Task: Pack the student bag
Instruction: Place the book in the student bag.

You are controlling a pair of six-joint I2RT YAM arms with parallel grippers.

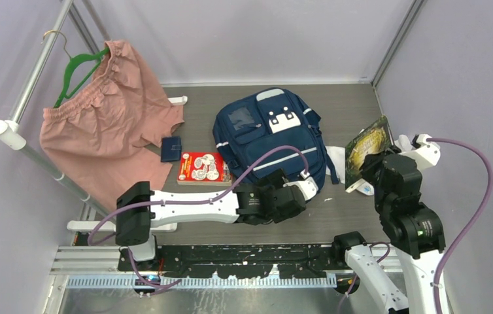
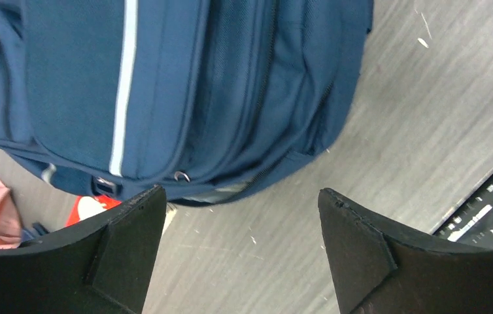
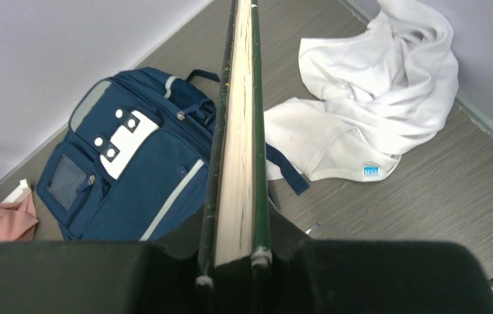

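Mid-table: student bag (image 1: 263,140) flat, front up, long axis near-far, patch end toward back wall. Grey woodgrain table (image 1: 355,104), lilac walls (image 1: 250,39). Left gripper (image 2: 240,196) agape beside it; right gripper (image 3: 234,255) clamps green book (image 3: 236,131).

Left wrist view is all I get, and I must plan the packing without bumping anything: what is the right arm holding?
Observer: The right gripper is shut on a green-covered book, held on edge above the table, to the right of the student bag.
Operator: I see a red sliver by the bag. What is it?
Observer: A red book, lying flat right beside the bag's left side.
Operator: Anything past the bag on the right?
Observer: A white cloth lies crumpled there, next to one of the bag's straps.
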